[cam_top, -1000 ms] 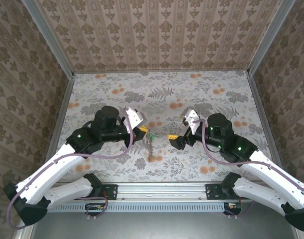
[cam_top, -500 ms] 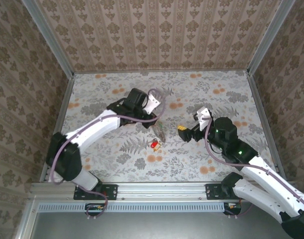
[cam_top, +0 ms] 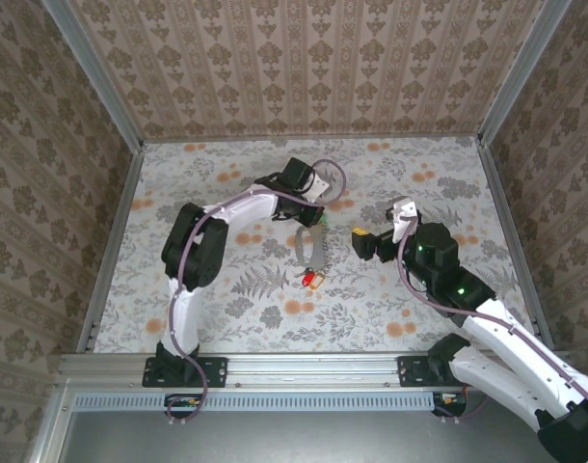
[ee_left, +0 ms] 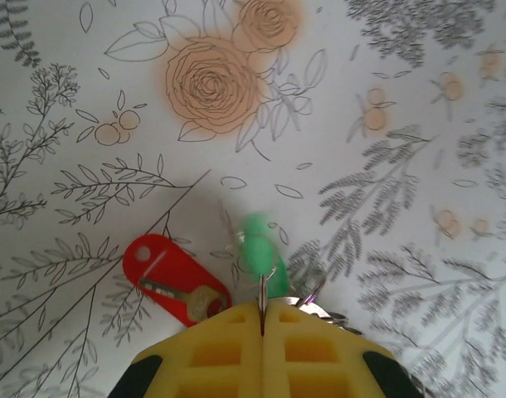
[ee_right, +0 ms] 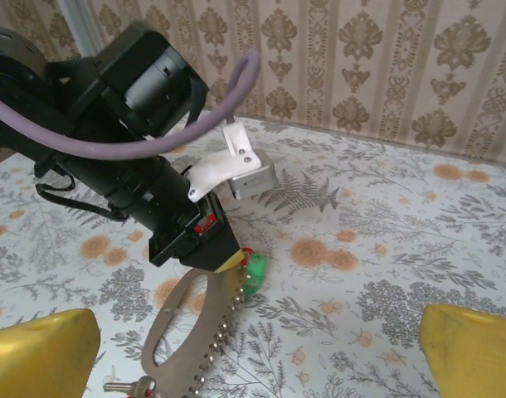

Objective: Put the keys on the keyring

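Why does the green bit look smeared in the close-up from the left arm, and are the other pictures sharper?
Left wrist view: the green key is smeared, probably swinging, while the red key and the printed table are sharp. Right wrist view: the right gripper's fingertips are soft, being very near the lens; the keyring is clear. Top external view: evenly lit, no glare.

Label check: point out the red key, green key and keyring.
red key (ee_left: 166,269), left wrist view, red head.
green key (ee_left: 257,246), left wrist view, green head.
keyring (ee_right: 160,327), right wrist view, loop's left side.
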Motion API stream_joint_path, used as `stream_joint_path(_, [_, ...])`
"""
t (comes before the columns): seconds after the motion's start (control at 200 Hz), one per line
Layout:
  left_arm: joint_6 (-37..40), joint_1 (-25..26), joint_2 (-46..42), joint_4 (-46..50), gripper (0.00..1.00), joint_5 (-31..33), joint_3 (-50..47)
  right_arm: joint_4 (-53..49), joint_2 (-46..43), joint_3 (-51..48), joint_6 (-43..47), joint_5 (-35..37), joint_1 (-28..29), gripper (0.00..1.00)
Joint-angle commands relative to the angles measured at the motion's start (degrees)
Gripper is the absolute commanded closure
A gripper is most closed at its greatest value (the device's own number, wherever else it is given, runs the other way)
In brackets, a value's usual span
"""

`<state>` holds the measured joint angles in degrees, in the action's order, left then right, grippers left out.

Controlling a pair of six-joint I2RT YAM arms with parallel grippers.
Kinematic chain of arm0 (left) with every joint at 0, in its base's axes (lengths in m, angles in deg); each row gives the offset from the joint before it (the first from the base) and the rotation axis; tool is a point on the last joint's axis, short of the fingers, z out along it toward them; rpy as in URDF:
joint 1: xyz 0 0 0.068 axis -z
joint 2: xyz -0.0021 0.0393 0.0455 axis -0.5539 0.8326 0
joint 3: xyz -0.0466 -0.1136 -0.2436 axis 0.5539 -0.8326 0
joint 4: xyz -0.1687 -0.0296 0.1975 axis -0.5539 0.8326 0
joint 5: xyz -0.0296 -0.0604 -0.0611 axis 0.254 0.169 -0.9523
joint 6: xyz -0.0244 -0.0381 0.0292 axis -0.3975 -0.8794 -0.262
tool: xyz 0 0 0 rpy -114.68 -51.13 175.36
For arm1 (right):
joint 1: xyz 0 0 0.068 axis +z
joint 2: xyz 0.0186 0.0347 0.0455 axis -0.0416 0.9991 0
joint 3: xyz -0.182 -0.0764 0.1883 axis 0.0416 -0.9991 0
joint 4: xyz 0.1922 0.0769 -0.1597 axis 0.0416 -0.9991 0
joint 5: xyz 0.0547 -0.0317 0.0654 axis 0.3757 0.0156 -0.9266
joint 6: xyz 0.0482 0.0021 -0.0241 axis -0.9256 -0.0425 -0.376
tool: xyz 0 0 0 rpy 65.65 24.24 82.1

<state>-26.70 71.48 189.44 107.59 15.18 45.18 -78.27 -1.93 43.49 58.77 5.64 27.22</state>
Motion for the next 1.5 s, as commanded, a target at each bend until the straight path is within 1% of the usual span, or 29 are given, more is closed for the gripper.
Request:
stream_joint_path(0.0, [-2.05, 0.36, 2.08, 2.49, 1.00, 1.62, 3.90, 1.05, -0.09, -0.58, -1.48, 3.44, -0.75, 0.00])
stream_joint_path(0.045, [-2.31, 0.47, 2.60, 3.06, 0.99, 1.82, 4.39, 1.15, 0.64, -0.61, -1.35, 3.51, -1.18, 0.00])
stream_joint_path(0.095, [-2.84, 0.47, 2.25, 3.15, 0.93, 1.56, 4.31, 1.19, 1.46, -0.67, -1.56, 3.91, -1.77, 0.00])
stream_joint_path(0.185, [-3.33, 0.47, -0.45, 3.39, 0.69, 1.02, 3.27, 1.23, 2.16, -0.87, -2.08, 4.70, -2.74, 0.00])
stream_joint_path(0.245, [-3.46, 0.63, -3.82, 4.08, 0.57, 1.14, 1.88, 1.43, 1.74, -1.19, -2.28, 5.49, -3.19, 0.00])
stream_joint_path(0.26, [-3.54, 0.63, -4.93, 4.17, 0.51, 1.23, 1.32, 1.53, 1.62, -1.28, -2.25, 5.82, -3.23, 0.00])
stream_joint_path(0.33, [-3.92, 0.81, -11.53, 3.14, 0.34, 1.06, -3.29, 2.00, 0.58, -2.29, -1.88, 7.79, -3.35, 0.00])
stream_joint_path(0.395, [-4.93, 0.91, -20.01, -1.18, 0.28, 1.01, -10.54, 2.27, -0.29, -3.43, -1.37, 9.79, -3.79, 0.00])
stream_joint_path(0.43, [-5.64, 0.87, -25.56, -5.34, 0.24, 1.69, -15.80, 2.36, -0.66, -4.00, -1.08, 11.11, -4.01, 0.00])
stream_joint_path(0.445, [-5.89, 0.90, -28.08, -7.11, 0.19, 2.34, -18.35, 2.57, -0.89, -4.39, -0.98, 11.71, -4.17, 0.00])
stream_joint_path(0.475, [-6.27, 0.82, -33.04, -10.12, 0.04, 4.22, -23.21, 3.06, -1.02, -5.14, -0.88, 13.64, -4.52, 0.00])
stream_joint_path(0.49, [-6.36, 0.81, -35.44, -11.14, 0.01, 5.17, -25.44, 3.37, -1.04, -5.58, -0.83, 14.50, -4.74, 0.00])
stream_joint_path(0.54, [-5.81, 0.49, -42.99, -13.53, 0.00, 8.62, -32.01, 4.98, -0.93, -7.11, -0.36, 16.26, -5.81, 0.00])
stream_joint_path(0.585, [-5.92, -0.07, -48.50, -13.65, 0.00, 14.03, -36.30, 7.02, -0.29, -8.22, 0.05, 16.89, -7.42, 0.00])
stream_joint_path(0.675, [-8.21, -1.72, -56.42, -11.78, 0.00, 27.94, -43.07, 13.95, 3.01, -10.77, 3.95, 10.69, -11.29, 0.00])
stream_joint_path(0.695, [-7.48, -1.90, -57.87, -12.10, 0.00, 30.88, -44.91, 14.99, 4.09, -11.07, 4.19, 10.05, -12.00, 0.00])
stream_joint_path(0.745, [-5.37, -3.55, -60.76, -13.93, 0.00, 35.65, -48.68, 16.69, 6.88, -11.00, 3.67, 9.41, -13.87, 0.00])
stream_joint_path(0.855, [-6.06, -11.34, -64.98, -17.71, 0.00, 39.80, -54.92, 25.75, 13.40, -13.14, 5.25, 8.01, -17.22, 0.00])
stream_joint_path(0.875, [-5.96, -13.66, -65.62, -18.94, 0.00, 40.92, -55.99, 27.19, 14.54, -13.63, 5.67, 7.33, -17.90, 0.00])
stream_joint_path(0.98, [-6.73, -20.76, -66.35, -24.46, 0.00, 44.48, -60.76, 36.77, 20.04, -16.25, 6.27, 5.00, -21.34, 0.00])
stream_joint_path(1.06, [-5.72, -24.52, -64.43, -30.17, 0.00, 44.49, -63.58, 45.22, 25.16, -17.95, 6.45, 3.47, -23.19, 0.00])
stream_joint_path(1.13, [-5.30, -27.00, -61.87, -34.74, 0.00, 43.27, -65.07, 49.36, 30.44, -17.62, 7.19, 2.94, -23.87, 0.00])
stream_joint_path(1.19, [-3.51, -28.34, -59.00, -42.31, 0.00, 42.14, -67.20, 52.76, 34.85, -17.01, 7.09, 2.79, -24.32, 0.00])
stream_joint_path(1.225, [-2.76, -29.25, -56.92, -46.09, 0.00, 40.77, -67.77, 55.26, 37.63, -16.96, 7.00, 2.52, -24.42, 0.00])
stream_joint_path(1.27, [-1.51, -30.30, -54.22, -50.27, 0.00, 38.11, -68.41, 55.61, 40.67, -15.98, 6.71, 2.77, -24.57, 0.00])
stream_joint_path(1.345, [-0.52, -32.49, -49.79, -60.56, 0.00, 30.94, -71.33, 59.31, 45.10, -15.47, 5.13, 3.43, -25.79, 0.00])
stream_joint_path(1.4, [-0.12, -34.18, -46.02, -67.45, 0.00, 27.15, -72.61, 55.17, 43.98, -14.34, 4.36, 3.34, -26.29, 0.00])
stream_joint_path(1.445, [0.99, -34.38, -45.26, -65.08, 0.00, 25.02, -70.91, 54.62, 44.54, -13.61, 3.82, 3.43, -26.65, 0.00])
stream_joint_path(1.495, [2.06, -35.38, -42.39, -69.89, 0.00, 22.34, -71.65, 52.73, 44.30, -12.89, 2.92, 3.15, -27.36, 0.00])
